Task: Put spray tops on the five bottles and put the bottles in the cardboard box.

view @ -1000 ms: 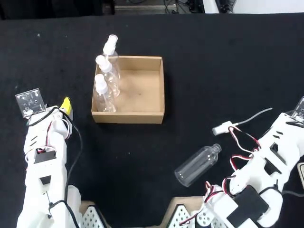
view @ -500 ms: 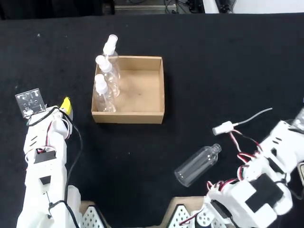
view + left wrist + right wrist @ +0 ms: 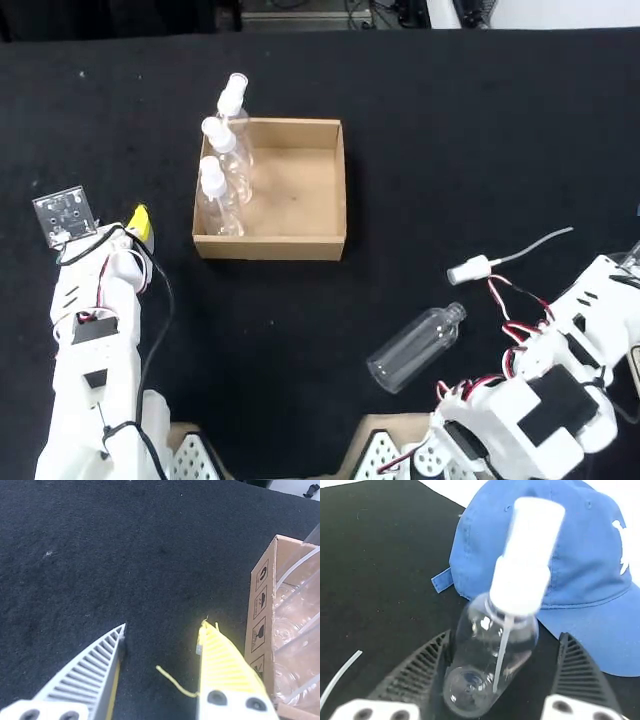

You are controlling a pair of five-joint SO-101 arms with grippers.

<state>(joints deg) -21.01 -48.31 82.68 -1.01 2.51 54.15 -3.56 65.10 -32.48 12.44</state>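
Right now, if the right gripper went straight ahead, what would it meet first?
Probably the spray-topped bottle between the open fingers of the right gripper; a blue cap lies beyond it, though depth is unclear.

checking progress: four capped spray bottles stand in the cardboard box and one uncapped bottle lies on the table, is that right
Not quite. The high view shows three clear plastic bottles with white spray tops standing in the brown cardboard box, not four. One uncapped clear plastic bottle does lie on the black table.
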